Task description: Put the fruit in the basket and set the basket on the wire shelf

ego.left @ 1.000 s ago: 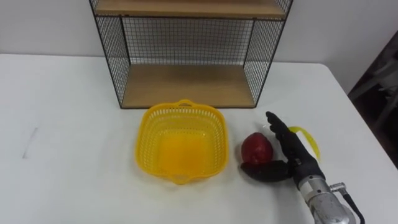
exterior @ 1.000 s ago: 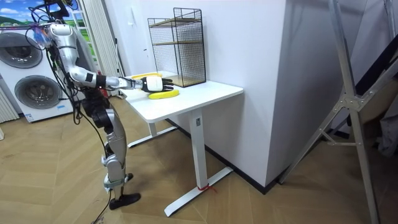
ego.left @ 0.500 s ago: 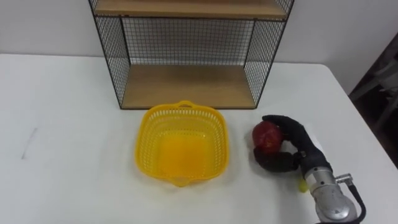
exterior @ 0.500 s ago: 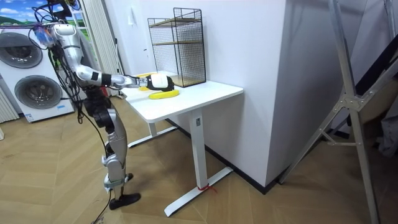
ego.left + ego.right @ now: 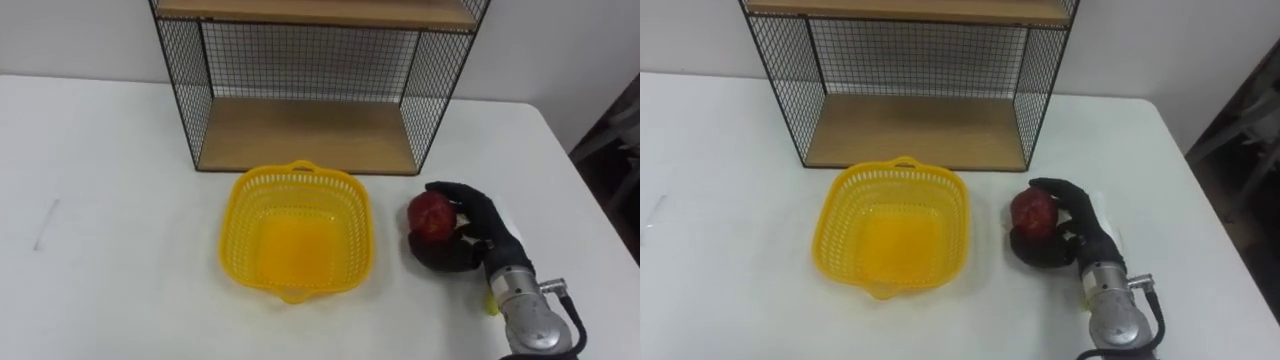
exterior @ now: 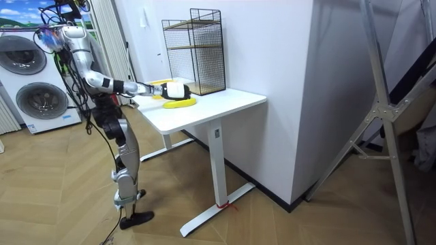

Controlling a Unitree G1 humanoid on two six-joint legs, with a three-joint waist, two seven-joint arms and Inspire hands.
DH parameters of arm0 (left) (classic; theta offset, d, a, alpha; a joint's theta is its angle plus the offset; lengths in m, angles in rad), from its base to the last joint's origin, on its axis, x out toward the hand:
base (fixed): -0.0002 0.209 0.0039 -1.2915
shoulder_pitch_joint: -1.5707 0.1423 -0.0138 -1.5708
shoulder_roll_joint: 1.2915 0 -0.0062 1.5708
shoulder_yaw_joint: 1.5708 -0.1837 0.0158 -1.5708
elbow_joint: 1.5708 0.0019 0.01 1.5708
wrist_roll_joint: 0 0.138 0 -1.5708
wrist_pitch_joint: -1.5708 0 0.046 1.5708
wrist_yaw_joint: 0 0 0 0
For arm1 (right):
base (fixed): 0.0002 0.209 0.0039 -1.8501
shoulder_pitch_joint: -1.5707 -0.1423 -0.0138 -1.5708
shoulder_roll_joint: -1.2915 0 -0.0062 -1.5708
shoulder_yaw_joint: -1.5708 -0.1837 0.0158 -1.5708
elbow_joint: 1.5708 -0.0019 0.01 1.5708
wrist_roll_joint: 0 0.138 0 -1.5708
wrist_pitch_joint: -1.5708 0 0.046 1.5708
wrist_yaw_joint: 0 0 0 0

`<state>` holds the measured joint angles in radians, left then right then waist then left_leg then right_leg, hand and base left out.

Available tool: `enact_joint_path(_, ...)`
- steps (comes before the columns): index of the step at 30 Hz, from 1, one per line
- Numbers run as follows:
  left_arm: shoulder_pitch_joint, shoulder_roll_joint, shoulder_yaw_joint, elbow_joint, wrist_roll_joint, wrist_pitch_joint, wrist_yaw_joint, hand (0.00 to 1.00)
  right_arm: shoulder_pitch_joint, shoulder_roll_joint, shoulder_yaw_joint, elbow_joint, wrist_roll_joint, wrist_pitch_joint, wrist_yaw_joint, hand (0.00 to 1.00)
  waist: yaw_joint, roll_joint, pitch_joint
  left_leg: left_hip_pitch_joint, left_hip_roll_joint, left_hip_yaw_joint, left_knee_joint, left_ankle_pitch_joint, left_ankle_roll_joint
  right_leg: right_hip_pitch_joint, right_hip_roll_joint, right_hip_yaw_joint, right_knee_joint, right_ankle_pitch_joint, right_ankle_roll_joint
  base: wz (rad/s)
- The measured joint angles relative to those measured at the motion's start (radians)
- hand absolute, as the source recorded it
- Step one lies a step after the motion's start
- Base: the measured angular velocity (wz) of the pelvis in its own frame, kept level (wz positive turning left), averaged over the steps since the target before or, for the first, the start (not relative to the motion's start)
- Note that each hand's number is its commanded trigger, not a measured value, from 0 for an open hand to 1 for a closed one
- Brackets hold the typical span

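Observation:
A yellow plastic basket [image 5: 295, 230] [image 5: 895, 227] stands empty on the white table, just in front of the wire shelf [image 5: 310, 80] [image 5: 910, 80]. To its right my right hand [image 5: 470, 235] [image 5: 1072, 235] is shut on a dark red apple [image 5: 432, 215] [image 5: 1033, 213], fingers over its far side and thumb under it. A yellow banana [image 5: 491, 300] [image 6: 179, 103] lies under the forearm, mostly hidden. In the room view I stand at the table's end with the right arm [image 6: 129, 87] stretched over it.
The wire shelf has a wooden bottom board [image 5: 305, 135] at table level and a second board [image 5: 315, 12] above. Bare white tabletop [image 5: 100, 220] stretches to the left of the basket. The table's right edge [image 5: 590, 220] is close to my right hand.
My right hand went from open beside the apple to curled round it and has shifted slightly right and away from me. The view has shifted a little.

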<state>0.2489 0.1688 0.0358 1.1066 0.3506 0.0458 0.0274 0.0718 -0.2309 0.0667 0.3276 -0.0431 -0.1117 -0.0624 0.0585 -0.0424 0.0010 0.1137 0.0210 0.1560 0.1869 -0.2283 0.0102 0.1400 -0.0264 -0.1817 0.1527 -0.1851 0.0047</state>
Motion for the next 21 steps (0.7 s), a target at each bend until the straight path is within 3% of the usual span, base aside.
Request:
enact_joint_path(5, 0.010, -0.004, 0.002, 0.012, -0.004, 0.000, -0.015, 0.00, 0.010, 0.002, -0.001, -0.048, 0.149, 0.026, 0.038, 1.00, -0.002, 0.019, -0.0063, -0.016, 0.001, -0.004, 0.007, 0.000, 0.000, -0.012, -0.002, -0.006, 0.005, 0.000, 0.000, 0.01)
enact_joint_path(8, 0.018, -0.009, 0.002, 0.014, -0.005, 0.000, -0.014, 0.00, 0.014, 0.005, -0.001, -0.124, 0.186, 0.026, 0.050, 1.00, -0.002, 0.039, -0.0053, -0.016, 0.000, -0.005, 0.012, 0.000, 0.000, -0.010, -0.002, -0.006, 0.009, 0.000, 0.000, 0.00)
enact_joint_path(14, 0.012, -0.014, 0.002, 0.017, -0.004, -0.004, -0.010, 0.00, 0.016, 0.006, -0.004, -0.191, 0.204, 0.025, 0.052, 1.00, -0.002, 0.036, -0.0025, -0.017, 0.000, -0.008, 0.018, 0.001, 0.000, -0.018, -0.003, -0.006, 0.015, 0.000, 0.000, 0.01)
enact_joint_path(21, 0.015, -0.025, 0.003, 0.031, -0.005, -0.011, -0.018, 0.00, 0.018, 0.005, -0.045, -0.425, 0.319, 0.022, 0.067, 1.00, -0.001, 0.034, -0.0008, -0.014, -0.001, 0.004, 0.017, 0.001, 0.001, -0.023, -0.001, 0.015, 0.015, 0.000, 0.000, -0.07)
